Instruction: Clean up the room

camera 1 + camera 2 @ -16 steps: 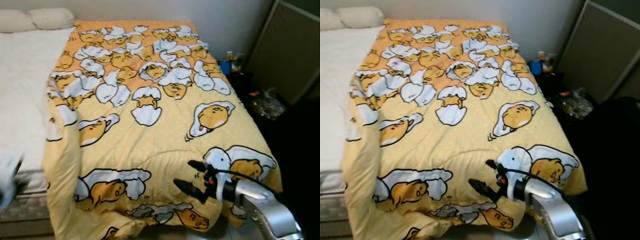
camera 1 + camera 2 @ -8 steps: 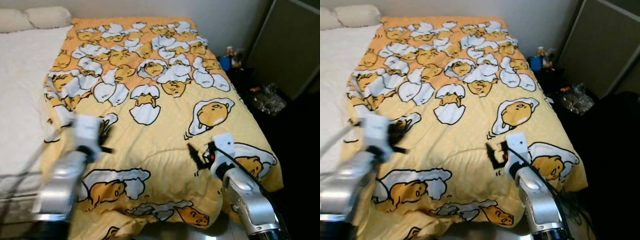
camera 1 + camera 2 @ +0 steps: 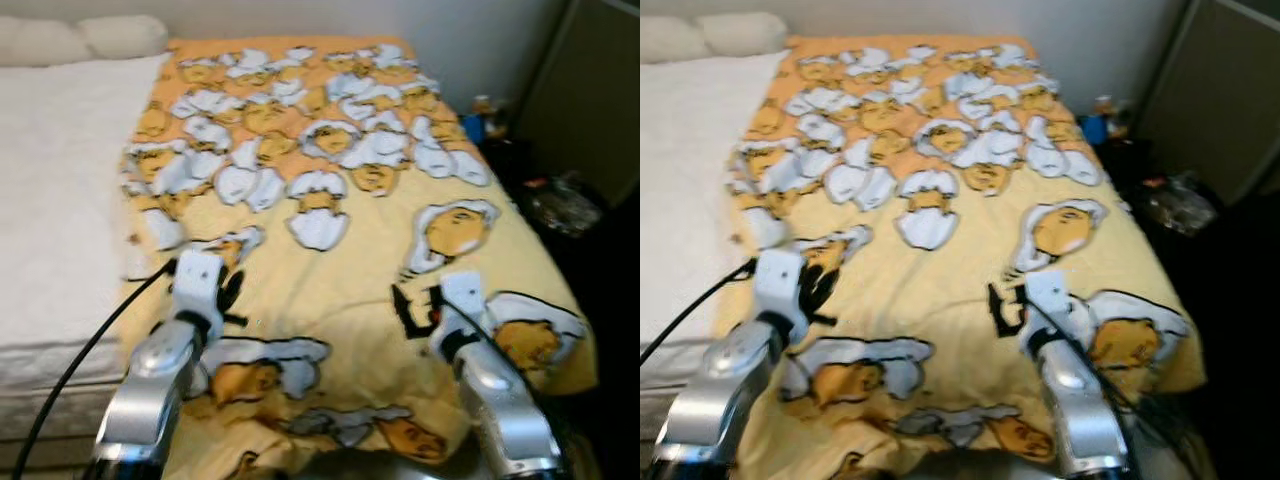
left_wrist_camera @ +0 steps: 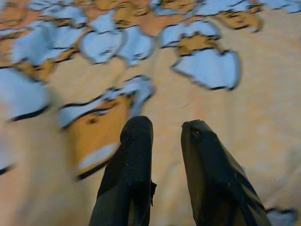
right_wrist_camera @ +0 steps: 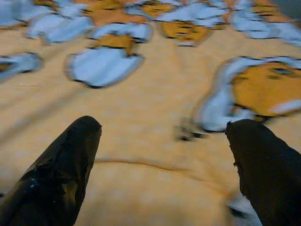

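A yellow blanket (image 3: 330, 200) printed with egg figures covers the right part of the bed and hangs over its near end. Both my arms reach over the blanket's near part. My left gripper (image 3: 228, 290) hovers close above the blanket by its left edge; in the left wrist view (image 4: 167, 129) its fingers stand a narrow gap apart with nothing between them. My right gripper (image 3: 408, 308) is over the blanket's right half, and in the right wrist view (image 5: 164, 129) its fingers are spread wide, open above the fabric.
The bare white mattress (image 3: 60, 180) lies left of the blanket, with pillows (image 3: 120, 35) at the head. Right of the bed are a dark cabinet (image 3: 600, 100), a blue cup (image 3: 473, 128) and a crumpled bag (image 3: 565, 205) on the dark floor. A black cable (image 3: 70, 370) trails from my left arm.
My left arm has risen from the lower left and now reaches over the blanket. My right gripper has swung up and forward. The camera has shifted slightly.
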Controlling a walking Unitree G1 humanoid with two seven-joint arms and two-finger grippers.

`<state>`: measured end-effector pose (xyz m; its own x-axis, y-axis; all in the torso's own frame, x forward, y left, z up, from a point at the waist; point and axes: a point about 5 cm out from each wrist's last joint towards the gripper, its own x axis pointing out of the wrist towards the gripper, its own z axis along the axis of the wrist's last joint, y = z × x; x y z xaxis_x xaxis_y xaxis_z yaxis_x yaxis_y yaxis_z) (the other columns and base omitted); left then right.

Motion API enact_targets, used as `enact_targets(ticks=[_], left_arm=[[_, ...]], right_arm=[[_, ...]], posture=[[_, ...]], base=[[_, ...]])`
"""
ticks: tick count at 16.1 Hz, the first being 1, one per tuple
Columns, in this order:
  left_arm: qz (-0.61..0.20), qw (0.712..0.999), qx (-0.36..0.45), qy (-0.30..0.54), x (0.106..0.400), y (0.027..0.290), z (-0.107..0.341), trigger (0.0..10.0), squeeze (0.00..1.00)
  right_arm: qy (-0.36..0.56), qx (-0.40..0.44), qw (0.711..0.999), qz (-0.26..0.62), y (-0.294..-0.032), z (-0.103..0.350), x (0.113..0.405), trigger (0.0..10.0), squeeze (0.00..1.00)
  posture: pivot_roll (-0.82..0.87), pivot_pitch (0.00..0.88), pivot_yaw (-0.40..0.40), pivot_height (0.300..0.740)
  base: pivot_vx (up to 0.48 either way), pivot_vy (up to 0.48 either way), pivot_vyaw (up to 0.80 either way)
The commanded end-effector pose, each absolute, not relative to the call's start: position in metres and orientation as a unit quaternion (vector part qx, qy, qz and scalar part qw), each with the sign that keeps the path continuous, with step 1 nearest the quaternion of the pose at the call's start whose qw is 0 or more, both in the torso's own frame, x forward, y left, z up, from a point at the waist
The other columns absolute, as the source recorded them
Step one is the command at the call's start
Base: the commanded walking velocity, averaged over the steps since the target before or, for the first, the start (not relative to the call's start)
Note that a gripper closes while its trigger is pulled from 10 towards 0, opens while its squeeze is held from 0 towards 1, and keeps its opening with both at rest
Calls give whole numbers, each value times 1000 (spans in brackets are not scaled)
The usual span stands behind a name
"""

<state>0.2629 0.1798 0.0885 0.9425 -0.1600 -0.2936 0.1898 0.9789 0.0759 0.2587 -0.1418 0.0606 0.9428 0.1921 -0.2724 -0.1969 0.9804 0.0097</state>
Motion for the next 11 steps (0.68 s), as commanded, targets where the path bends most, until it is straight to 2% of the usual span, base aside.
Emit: enact_targets(ticks=[1, 2, 3, 4, 7, 11], left_arm=[[-81, 986, 62, 133, 262, 182, 96, 10000, 439], [-78, 986, 60, 134, 260, 184, 96, 10000, 471], [-75, 986, 63, 134, 259, 185, 96, 10000, 600], [-64, 986, 77, 130, 258, 188, 97, 10000, 612], [-60, 986, 83, 128, 259, 189, 98, 10000, 553], [-56, 987, 86, 127, 259, 188, 99, 10000, 545]], right_arm=[[126, 1, 987, 100, -141, 64, 257, 10000, 1000], [126, 3, 987, 100, -140, 64, 257, 10000, 1000], [125, 6, 987, 99, -140, 65, 257, 10000, 1000], [125, 7, 987, 100, -140, 65, 257, 10000, 1000], [122, 11, 988, 96, -142, 66, 257, 10000, 1000], [120, 14, 987, 106, -141, 67, 256, 10000, 1000]], posture=[[-11, 0, 29, 740], [-9, 0, 28, 740], [-7, 0, 27, 740], [-6, 0, 30, 740], [-6, 0, 37, 740], [-5, 0, 36, 740]], base=[[0, 480, 0], [0, 480, 0], [0, 480, 0], [0, 480, 0], [0, 480, 0], [0, 480, 0]])
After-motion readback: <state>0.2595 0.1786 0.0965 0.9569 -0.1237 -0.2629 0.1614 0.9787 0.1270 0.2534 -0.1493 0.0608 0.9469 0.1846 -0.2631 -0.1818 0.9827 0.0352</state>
